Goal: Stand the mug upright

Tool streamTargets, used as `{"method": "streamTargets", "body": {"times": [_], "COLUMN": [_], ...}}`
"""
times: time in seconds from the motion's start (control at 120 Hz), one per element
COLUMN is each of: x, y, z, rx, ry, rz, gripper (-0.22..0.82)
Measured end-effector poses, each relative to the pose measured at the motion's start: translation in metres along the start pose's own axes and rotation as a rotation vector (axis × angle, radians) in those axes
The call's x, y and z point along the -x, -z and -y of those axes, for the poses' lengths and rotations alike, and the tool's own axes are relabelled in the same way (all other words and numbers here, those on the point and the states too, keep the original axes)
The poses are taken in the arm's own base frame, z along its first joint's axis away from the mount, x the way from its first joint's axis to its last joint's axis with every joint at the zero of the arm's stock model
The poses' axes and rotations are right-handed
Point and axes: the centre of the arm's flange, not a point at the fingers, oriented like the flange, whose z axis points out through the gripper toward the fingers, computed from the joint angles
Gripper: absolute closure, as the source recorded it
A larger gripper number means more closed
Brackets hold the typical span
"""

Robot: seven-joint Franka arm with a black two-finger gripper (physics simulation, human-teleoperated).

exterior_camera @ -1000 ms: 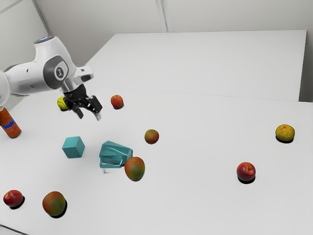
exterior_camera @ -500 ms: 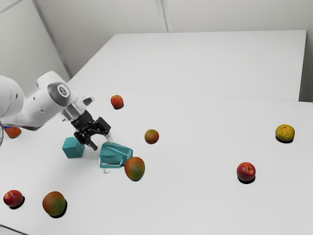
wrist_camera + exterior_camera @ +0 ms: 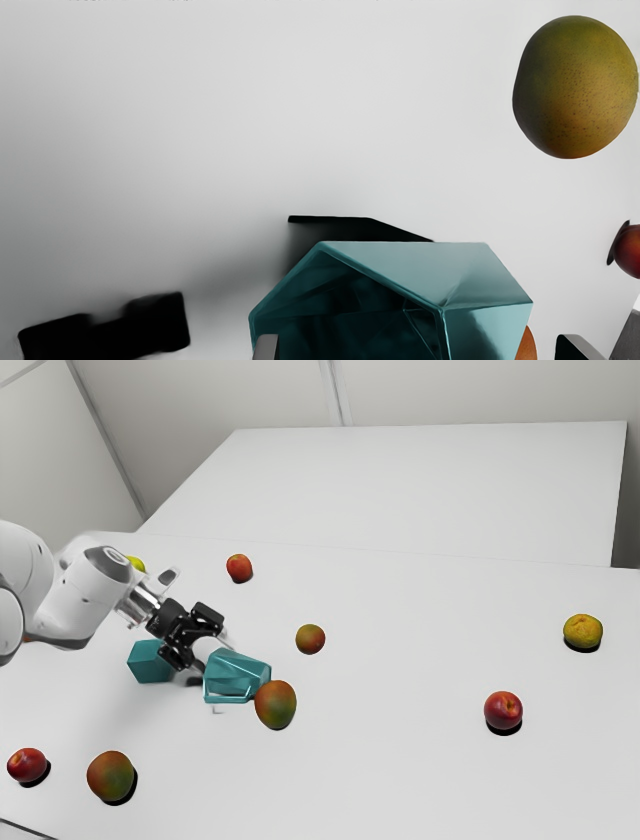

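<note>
The teal faceted mug (image 3: 236, 676) lies on its side on the table, touching or very near a mango. My gripper (image 3: 213, 645) is low beside it, between it and the teal cube, its fingers apart. From the wrist view, the hollow mouth of the mug (image 3: 390, 300) faces my hand, and the gripper (image 3: 417, 347) stands open, one fingertip overlapping the mug's rim and the other off past its far wall. Whether a finger touches the mug I cannot tell.
Near the mug are a mango (image 3: 275, 704), a teal cube (image 3: 150, 662) and a smaller fruit (image 3: 311, 639). Another mango (image 3: 111, 776) and a red fruit (image 3: 27, 765) lie toward the exterior view's lower left; a red apple (image 3: 503, 710) and a yellow fruit (image 3: 583, 631) lie at its right.
The arm has come down and toward the exterior view's right, from above the table to the mug's side. Over the last half second it moved slightly lower. The mug has not visibly moved.
</note>
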Motion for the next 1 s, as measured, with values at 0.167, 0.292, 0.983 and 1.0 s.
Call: {"method": "streamTargets", "body": {"times": [0.167,0.292,0.983,1.0], "x": [0.001,0.001,0.004,0.005], "y": [-0.002,-0.007,-0.009,-0.009], "z": [-0.003,-0.009,-0.019,-0.019], "rx": [0.029,0.046,0.081,0.084], "ry": [-0.013,-0.027,-0.06,-0.059], "rz": [0.004,0.01,0.01,0.011], "gripper": [0.0,0.02,0.69,0.69]}}
